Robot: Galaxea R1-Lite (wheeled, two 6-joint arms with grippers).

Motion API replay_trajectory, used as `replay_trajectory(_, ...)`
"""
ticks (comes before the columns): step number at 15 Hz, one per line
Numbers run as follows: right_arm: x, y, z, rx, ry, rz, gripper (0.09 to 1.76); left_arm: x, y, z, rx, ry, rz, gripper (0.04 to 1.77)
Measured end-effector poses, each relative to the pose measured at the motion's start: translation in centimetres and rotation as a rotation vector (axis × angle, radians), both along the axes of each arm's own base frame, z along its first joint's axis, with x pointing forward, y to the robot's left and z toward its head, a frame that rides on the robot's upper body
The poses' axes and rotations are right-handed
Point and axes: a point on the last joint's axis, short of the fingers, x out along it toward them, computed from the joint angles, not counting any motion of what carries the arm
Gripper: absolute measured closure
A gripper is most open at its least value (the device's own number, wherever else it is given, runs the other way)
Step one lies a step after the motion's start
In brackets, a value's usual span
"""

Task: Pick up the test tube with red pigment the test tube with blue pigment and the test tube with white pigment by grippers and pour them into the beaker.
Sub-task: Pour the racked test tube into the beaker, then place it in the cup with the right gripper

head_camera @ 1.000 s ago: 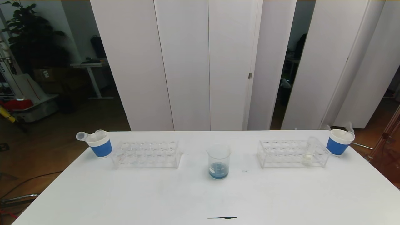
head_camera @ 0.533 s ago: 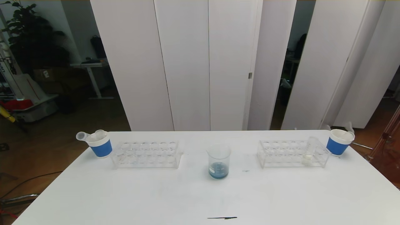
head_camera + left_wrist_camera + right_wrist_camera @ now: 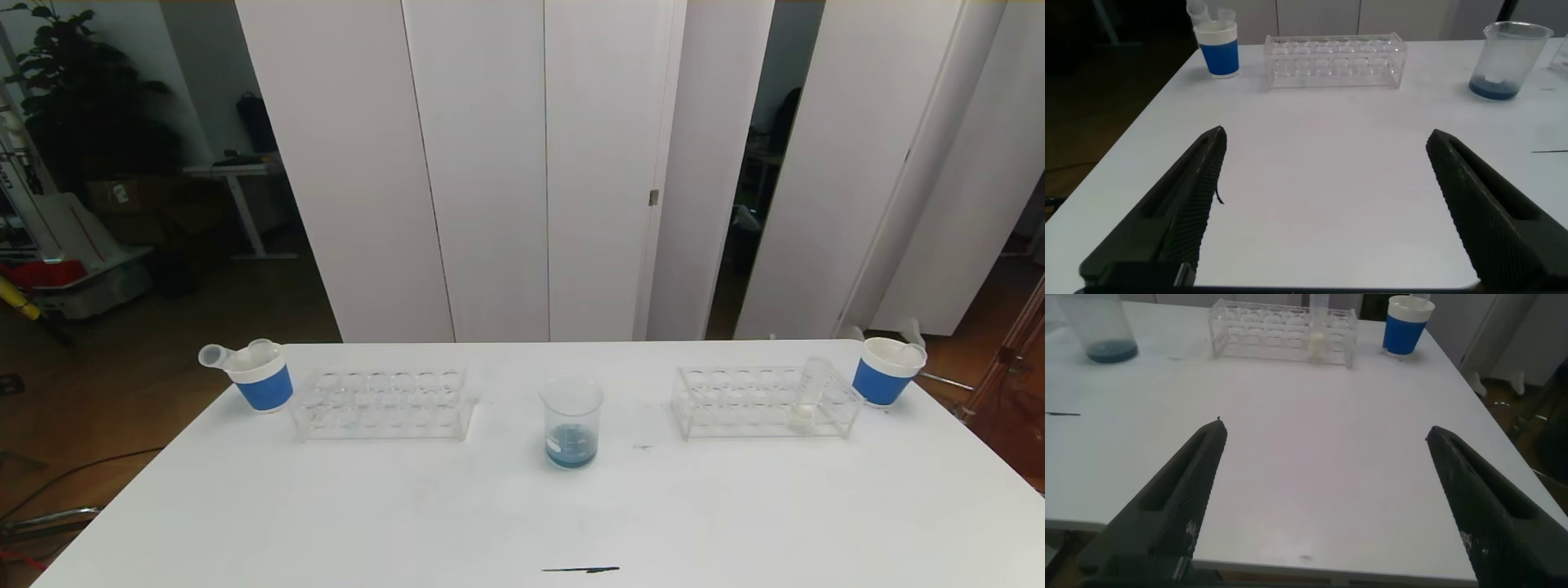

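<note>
A white table [image 3: 522, 506] fills the lower frame. The beaker [image 3: 571, 420], holding a little blue liquid, stands at centre. The test tube with white pigment [image 3: 808, 394] leans in the clear rack [image 3: 763, 402] at right, beside a blue-and-white paper cup [image 3: 886, 371]. The left gripper [image 3: 1323, 204] and right gripper [image 3: 1323, 498] hover low over the table's near edge, jaws spread wide, grasping nothing.
</note>
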Motion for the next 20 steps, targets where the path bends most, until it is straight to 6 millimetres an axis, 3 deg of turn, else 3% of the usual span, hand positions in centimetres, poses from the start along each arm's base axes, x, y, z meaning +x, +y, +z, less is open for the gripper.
replay_trajectory(20, -0.03, -0.01, -0.06, 0.000, 0.013, -0.004, 0.10, 0.01, 0.00, -0.03, 0.000, 0.003, 0.000, 0.06)
